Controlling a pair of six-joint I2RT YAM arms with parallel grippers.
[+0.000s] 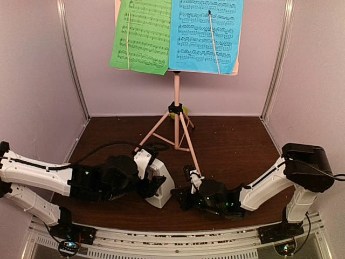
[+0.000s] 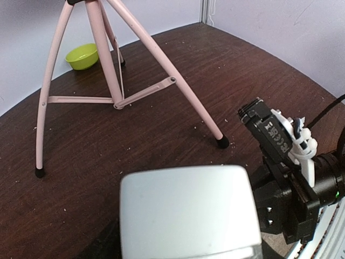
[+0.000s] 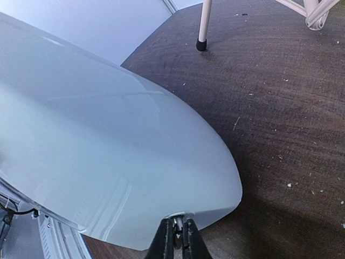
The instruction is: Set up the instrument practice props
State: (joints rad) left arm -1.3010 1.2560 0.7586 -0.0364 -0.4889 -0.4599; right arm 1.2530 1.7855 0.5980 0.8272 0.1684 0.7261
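On the bench (image 1: pixel 232 145), the right claw (image 3: pixel 175 242), nearly closed, pinches the metronome (image 2: pixel 186 210) by its winding key; the left claw (image 1: pixel 151 186) has its grip hidden, so I cannot tell.

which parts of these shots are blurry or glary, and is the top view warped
Top external: wide-lens warp, the side rails bow. Left wrist: the metronome is close, soft and washed out; the stand legs are sharp. Right wrist: the metronome's white body is hazy with pale reflection streaks; the table grain is crisp.
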